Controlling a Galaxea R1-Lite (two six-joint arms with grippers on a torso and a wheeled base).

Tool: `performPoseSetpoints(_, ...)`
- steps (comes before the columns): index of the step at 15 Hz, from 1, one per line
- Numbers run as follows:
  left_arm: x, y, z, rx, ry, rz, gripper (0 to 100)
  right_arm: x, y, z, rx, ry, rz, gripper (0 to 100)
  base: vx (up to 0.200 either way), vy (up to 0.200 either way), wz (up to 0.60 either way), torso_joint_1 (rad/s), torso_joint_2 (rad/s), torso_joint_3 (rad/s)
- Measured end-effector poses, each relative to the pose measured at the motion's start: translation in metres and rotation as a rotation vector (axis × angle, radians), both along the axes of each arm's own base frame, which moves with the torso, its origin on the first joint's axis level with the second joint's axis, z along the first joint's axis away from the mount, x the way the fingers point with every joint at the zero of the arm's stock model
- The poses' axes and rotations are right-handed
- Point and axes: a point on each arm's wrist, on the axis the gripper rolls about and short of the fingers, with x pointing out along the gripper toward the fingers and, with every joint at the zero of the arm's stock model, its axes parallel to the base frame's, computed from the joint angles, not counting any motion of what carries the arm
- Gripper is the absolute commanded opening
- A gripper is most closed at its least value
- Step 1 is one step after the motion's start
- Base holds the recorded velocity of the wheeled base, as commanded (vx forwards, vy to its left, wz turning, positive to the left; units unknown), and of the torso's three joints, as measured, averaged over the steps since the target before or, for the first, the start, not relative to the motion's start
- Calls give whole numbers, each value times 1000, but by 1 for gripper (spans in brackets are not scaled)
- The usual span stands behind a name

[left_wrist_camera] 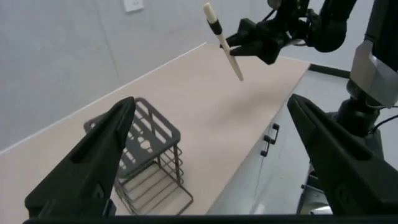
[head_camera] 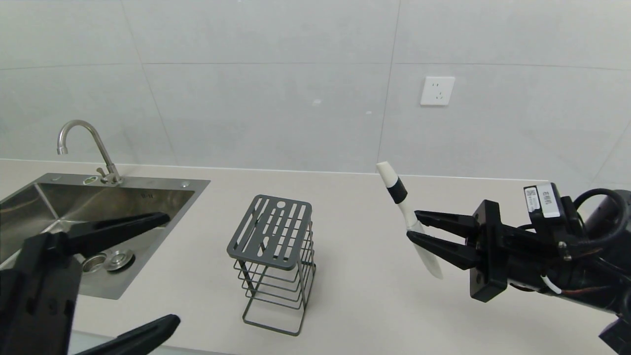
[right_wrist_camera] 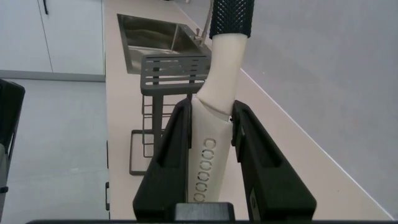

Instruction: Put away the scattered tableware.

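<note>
My right gripper (head_camera: 413, 225) is shut on a white knife (head_camera: 411, 224) with a black band on its handle. It holds the knife in the air above the counter, handle up and blade down, to the right of the grey wire rack (head_camera: 274, 261). The same knife (left_wrist_camera: 222, 42) and right gripper (left_wrist_camera: 231, 47) appear far off in the left wrist view, beyond the rack (left_wrist_camera: 148, 154). In the right wrist view the knife (right_wrist_camera: 214, 124) stands between the fingers (right_wrist_camera: 174, 146). My left gripper (head_camera: 162, 268) hangs open over the sink's front corner, nothing between its fingers (left_wrist_camera: 102, 158).
A steel sink (head_camera: 29, 207) with a tap (head_camera: 86, 145) sits at the counter's left. A wall socket (head_camera: 437, 90) is on the tiled wall. Bare counter (head_camera: 365, 286) lies between rack and right arm. The counter's front edge runs close below the rack.
</note>
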Motion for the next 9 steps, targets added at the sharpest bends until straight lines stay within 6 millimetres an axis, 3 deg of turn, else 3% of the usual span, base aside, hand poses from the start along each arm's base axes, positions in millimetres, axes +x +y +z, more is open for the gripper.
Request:
performPoseSetpoints(4,15,-23,-8,49,72,-166,100,-6,-4,8,15,-33,-5,0,0,0,0,0,0,0)
performPoseSetpoints(9,46,-55,2,33,38,-243,100,-8,-4,13,25,-55,-2,0,0,0,0,0,0,0)
